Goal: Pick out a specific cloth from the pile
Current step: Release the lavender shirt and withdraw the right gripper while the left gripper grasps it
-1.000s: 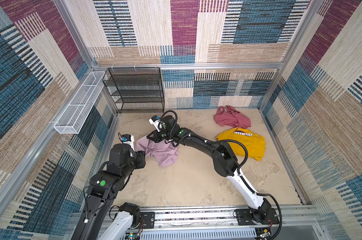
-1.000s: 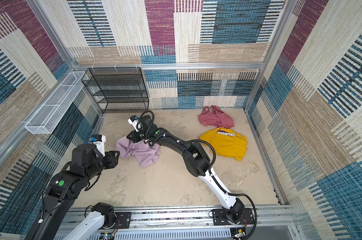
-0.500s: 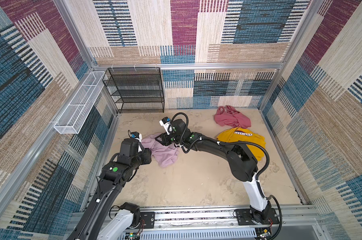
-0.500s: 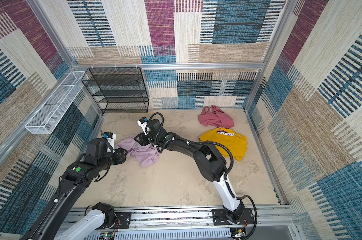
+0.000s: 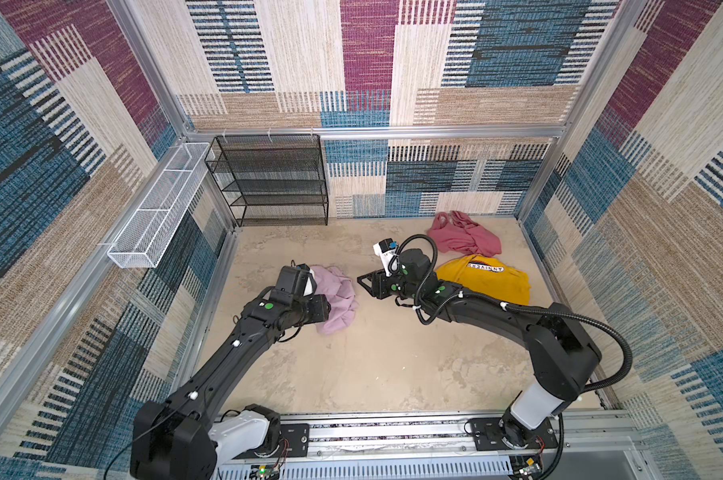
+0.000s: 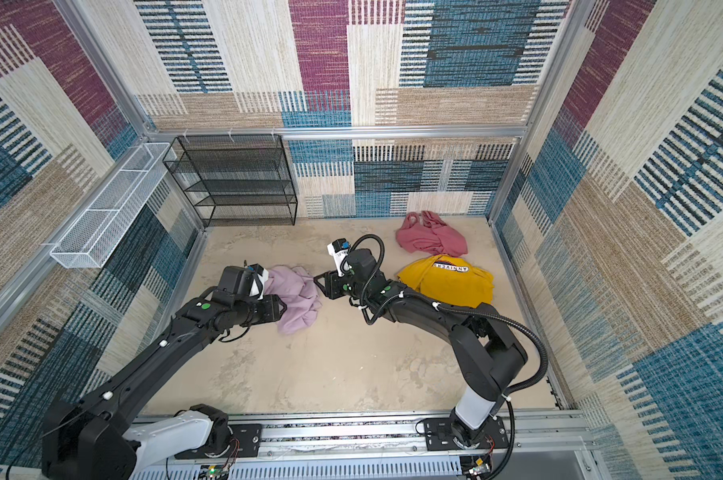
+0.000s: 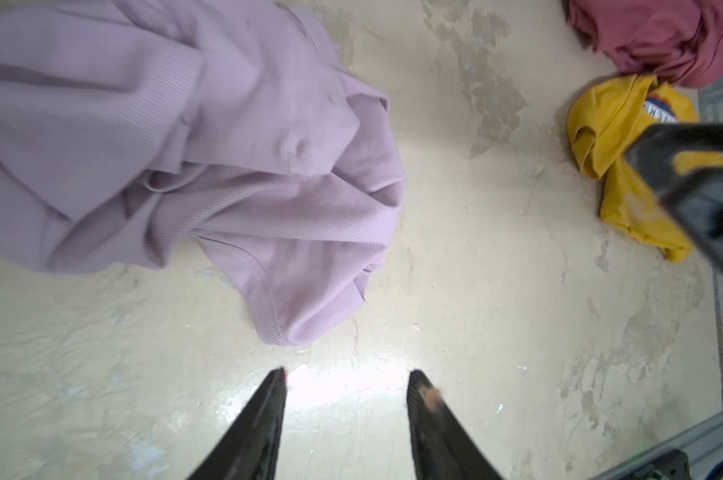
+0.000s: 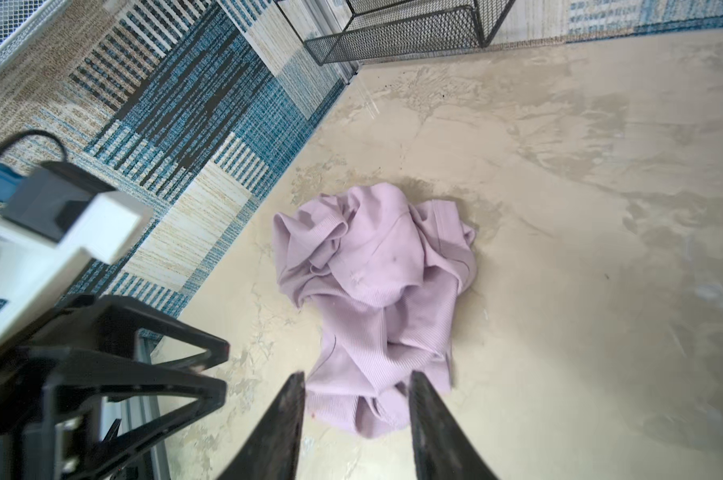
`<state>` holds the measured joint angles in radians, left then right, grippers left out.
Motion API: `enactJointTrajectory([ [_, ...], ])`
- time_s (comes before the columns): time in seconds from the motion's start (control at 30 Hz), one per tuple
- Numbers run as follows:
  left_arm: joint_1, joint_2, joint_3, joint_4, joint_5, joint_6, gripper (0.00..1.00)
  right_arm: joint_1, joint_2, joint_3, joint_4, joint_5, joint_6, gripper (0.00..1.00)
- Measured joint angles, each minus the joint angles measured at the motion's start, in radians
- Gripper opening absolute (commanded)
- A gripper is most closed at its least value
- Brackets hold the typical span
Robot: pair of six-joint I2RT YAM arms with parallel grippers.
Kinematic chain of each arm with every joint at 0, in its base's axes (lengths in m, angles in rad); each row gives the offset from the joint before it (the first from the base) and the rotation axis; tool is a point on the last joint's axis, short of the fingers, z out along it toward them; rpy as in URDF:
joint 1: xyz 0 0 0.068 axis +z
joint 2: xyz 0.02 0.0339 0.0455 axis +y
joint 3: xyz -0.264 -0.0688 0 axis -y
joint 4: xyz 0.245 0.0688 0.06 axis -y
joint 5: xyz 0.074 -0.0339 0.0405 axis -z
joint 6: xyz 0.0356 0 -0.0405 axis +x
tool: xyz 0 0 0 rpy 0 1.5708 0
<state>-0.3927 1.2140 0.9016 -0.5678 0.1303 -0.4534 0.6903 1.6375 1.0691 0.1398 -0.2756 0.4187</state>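
The cloth (image 5: 338, 300) (image 6: 296, 296), pale lilac and plain, lies crumpled on the floor left of centre. It is apart from the rest of the pile, a dusty-rose garment (image 5: 463, 239) and a mustard lettered shirt (image 5: 490, 279) at the back right. My left gripper (image 5: 327, 309) (image 7: 347, 371) is open at the cloth's left side, its fingers over bare floor just short of a hem (image 7: 268, 299). My right gripper (image 5: 361, 283) (image 8: 357, 374) is open at the cloth's right edge. A fold (image 8: 364, 399) shows between its fingers; I cannot tell if it touches.
A black mesh shelf (image 5: 272, 183) stands against the back wall at the left. A white wire basket (image 5: 156, 208) hangs on the left wall. Patterned walls close in three sides, and the arms' base rail (image 5: 393, 432) runs along the front.
My right gripper has opened and drawn back to the right, off the cloth. My left arm has reached forward to the cloth's left side. The cloth has stayed on the floor.
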Motion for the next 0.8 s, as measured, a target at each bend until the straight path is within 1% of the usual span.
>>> enactJointTrajectory([
  [0.13,-0.066,0.084,0.0,0.025,-0.013,-0.008,0.53,-0.037,-0.095,-0.074,-0.003,0.016,0.003,0.45],
  [0.4,-0.127,0.244,0.051,0.054,-0.076,-0.01,0.51,-0.095,-0.244,-0.189,-0.005,0.014,0.011,0.48],
  [0.67,-0.159,0.356,0.112,0.062,-0.103,0.01,0.39,-0.138,-0.276,-0.235,-0.006,0.016,0.025,0.48],
  [0.8,-0.163,0.389,0.124,0.062,-0.11,0.013,0.4,-0.145,-0.276,-0.245,-0.007,0.013,0.029,0.48],
])
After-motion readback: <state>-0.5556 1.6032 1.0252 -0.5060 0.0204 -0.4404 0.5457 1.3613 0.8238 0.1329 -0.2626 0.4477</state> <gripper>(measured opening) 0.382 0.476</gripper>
